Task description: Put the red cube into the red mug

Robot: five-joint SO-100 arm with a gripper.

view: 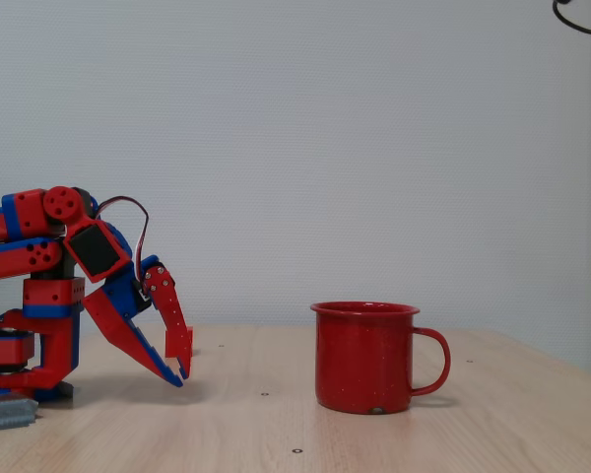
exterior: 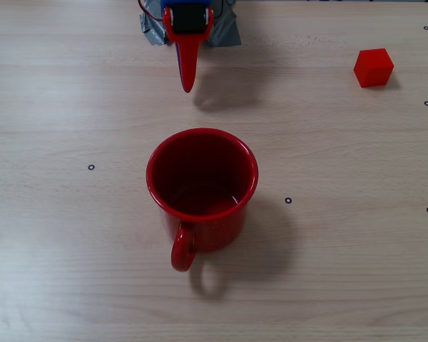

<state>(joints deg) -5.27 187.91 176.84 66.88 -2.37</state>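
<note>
The red mug (exterior: 202, 189) stands upright in the middle of the table, its handle toward the bottom of the picture; in a fixed view the red mug (view: 364, 357) shows from the side with its handle to the right. At the top right lies the red cube (exterior: 373, 68), alone on the wood. A corner of the red cube (view: 188, 340) peeks out behind the gripper's finger. My gripper (exterior: 188, 84) hangs near the arm's base, above the mug in the picture and far left of the cube. Seen from the side, my gripper (view: 182, 374) points down, shut and empty, just over the table.
Grey tape (exterior: 151, 30) holds the arm's base at the top edge. Small black ring marks (exterior: 288, 200) dot the wooden table (exterior: 71, 249). A white wall stands behind the table.
</note>
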